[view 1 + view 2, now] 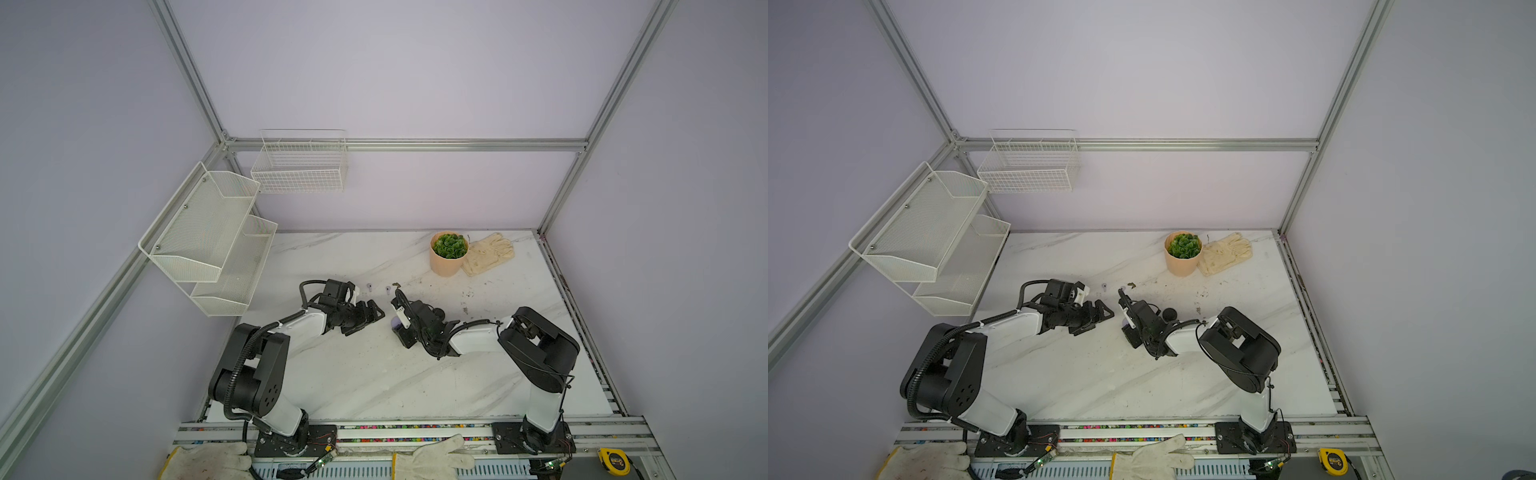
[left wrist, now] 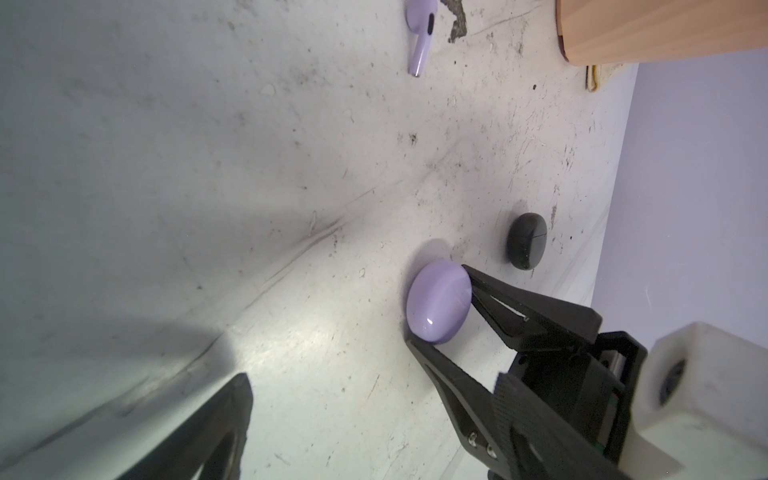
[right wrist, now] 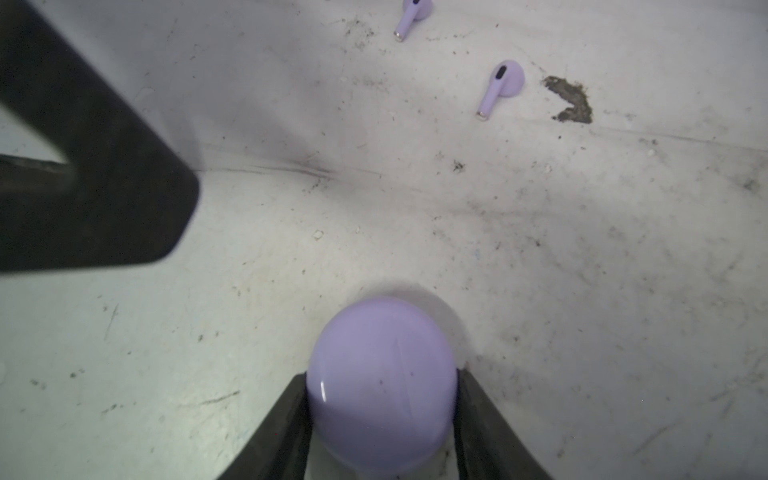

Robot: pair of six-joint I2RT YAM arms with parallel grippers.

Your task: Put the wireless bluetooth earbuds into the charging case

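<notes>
- Our right hand [image 2: 437, 305] is clamped across the closed lilac charging case [image 3: 382, 386], low on the desk [image 3: 582, 291].
- Our left hand [image 1: 368, 320] faces it, fingers spread and empty.
- Ahead of the right hand's fingertips lie the nearer lilac earbud [image 3: 500, 87] and the farther lilac earbud [image 3: 411, 16]. They look light, glossy and likely slippery, so the stem seems the best place to pinch.
- Bare desk surrounds both earbuds, and a debris patch [image 3: 571, 102] sits just beside the nearer one.

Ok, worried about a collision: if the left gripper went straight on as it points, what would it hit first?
Probably the round glossy lilac charging case, clamped in the right gripper just ahead, though depth is hard to judge.
</notes>
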